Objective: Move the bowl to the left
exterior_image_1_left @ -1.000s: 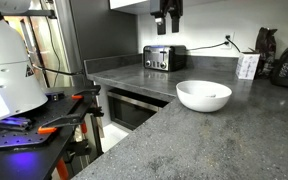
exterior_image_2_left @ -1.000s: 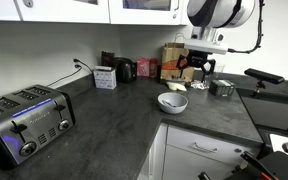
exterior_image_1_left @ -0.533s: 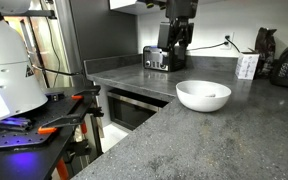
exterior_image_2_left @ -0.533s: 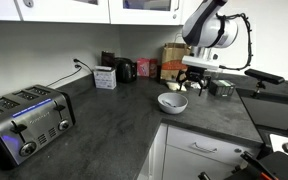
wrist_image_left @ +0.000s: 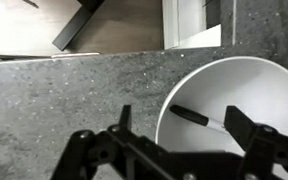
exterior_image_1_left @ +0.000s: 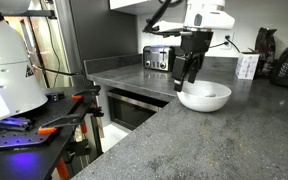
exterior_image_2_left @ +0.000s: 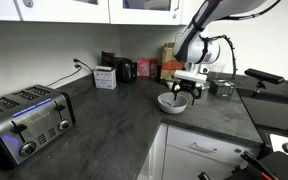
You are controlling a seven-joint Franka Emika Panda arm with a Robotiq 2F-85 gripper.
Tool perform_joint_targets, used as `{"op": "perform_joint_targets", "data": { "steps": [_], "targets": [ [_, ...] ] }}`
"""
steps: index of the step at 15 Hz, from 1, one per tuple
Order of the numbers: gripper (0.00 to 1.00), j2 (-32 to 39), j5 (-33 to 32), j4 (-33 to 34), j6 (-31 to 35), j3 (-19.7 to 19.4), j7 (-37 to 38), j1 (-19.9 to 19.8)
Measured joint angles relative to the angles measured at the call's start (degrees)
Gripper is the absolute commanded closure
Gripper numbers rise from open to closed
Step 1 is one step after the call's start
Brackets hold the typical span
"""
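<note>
A slip was judged the chief risk: the bowl's [wrist_image_left: 234, 85] sides looked smooth and glossy, so a pinch on the thin rim alone could be lost once the bowl was dragged or lifted. A one-sided hold could also tip it, and the dark, pen-like object [wrist_image_left: 193, 117] seen inside it in the wrist view could then roll out. In both exterior views the bowl [exterior_image_1_left: 210, 97] [exterior_image_2_left: 170, 102] was set close to the table's [exterior_image_1_left: 134, 140] front edge, so a careless sideways push could carry it over that edge.

The bowl was seen resting on the table, well apart from the toaster [exterior_image_2_left: 24, 120], on the stretch where the edge turns a corner. The gripper [wrist_image_left: 179, 115] was held just above the bowl's rim with its fingers spread apart and nothing between them. In the wrist view the rim was straddled: one finger [wrist_image_left: 122, 120] was placed outside the wall, over bare table, and the opposite finger was placed over the bowl's hollow. Whether the rim was touched could not be told.
</note>
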Motion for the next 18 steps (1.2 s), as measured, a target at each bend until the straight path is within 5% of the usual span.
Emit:
{"op": "perform_joint_targets", "data": {
  "steps": [1, 3, 12, 18],
  "targets": [
    [0.26, 1.4, 0.3, 1.0, 0.8, -0.1, 0.0, 0.0],
    [0.28, 3.8, 1.3, 3.0, 1.5, -0.2, 0.1, 0.0],
    [0.97, 6.0, 1.8, 5.9, 3.6, -1.2, 0.1, 1.5],
    [0.99, 5.9, 1.8, 5.9, 5.2, -1.5, 0.1, 2.6]
  ]
}}
